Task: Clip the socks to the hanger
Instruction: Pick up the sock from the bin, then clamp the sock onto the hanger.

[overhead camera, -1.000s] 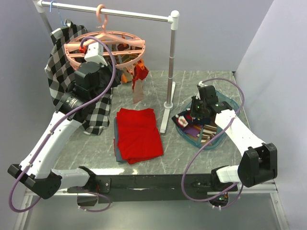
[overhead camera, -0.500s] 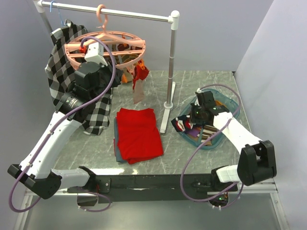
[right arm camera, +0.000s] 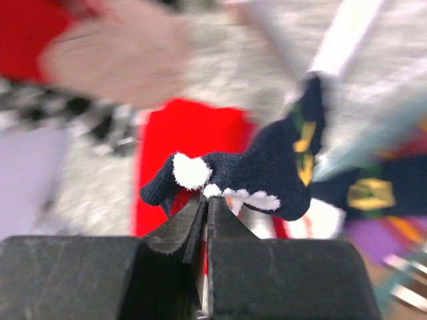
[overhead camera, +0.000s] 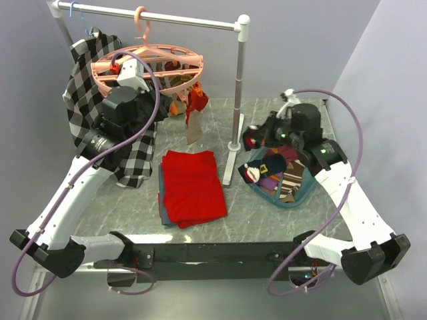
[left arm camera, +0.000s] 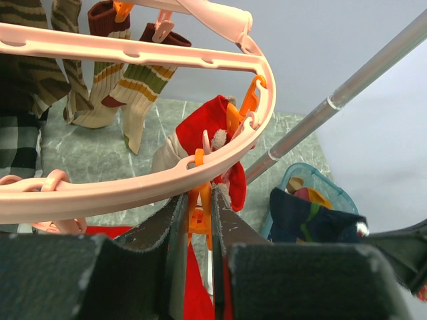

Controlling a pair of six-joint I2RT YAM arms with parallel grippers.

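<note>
Dangling from the right pincer, a navy sock with white pompoms is nipped between tightly pressed fingers, close to the upright post of the white rail stand. More socks in mixed colours lie heaped in a teal tray on the marbled surface just beside it. Across the surface, the salmon-pink hanger hangs by its hook from the rail, a red sock and striped socks already clipped beneath it. The left pincer pinches an orange clip under the hanger's ring. A folded red cloth lies between the arms.
</note>
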